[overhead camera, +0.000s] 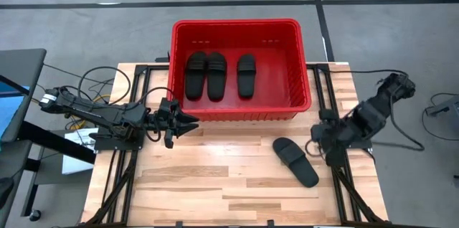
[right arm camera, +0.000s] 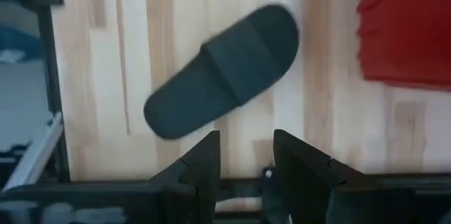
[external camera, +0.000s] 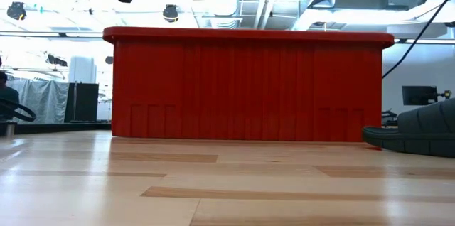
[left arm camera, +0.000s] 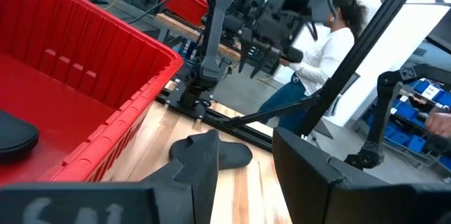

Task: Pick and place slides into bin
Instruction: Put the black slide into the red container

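Your right gripper is hanging open and empty beside the last slide on the table. Your left gripper is waiting open and empty by the red bin, which is holding three slides.

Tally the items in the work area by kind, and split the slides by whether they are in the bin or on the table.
Slides in the bin: 3
Slide on the table: 1
Red bin: 1
Total: 5

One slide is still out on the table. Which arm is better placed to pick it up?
Probably the right. The last slide lies on the table's right side, just beside the right gripper, open. The left gripper waits by the bin's front-left wall, farther off.
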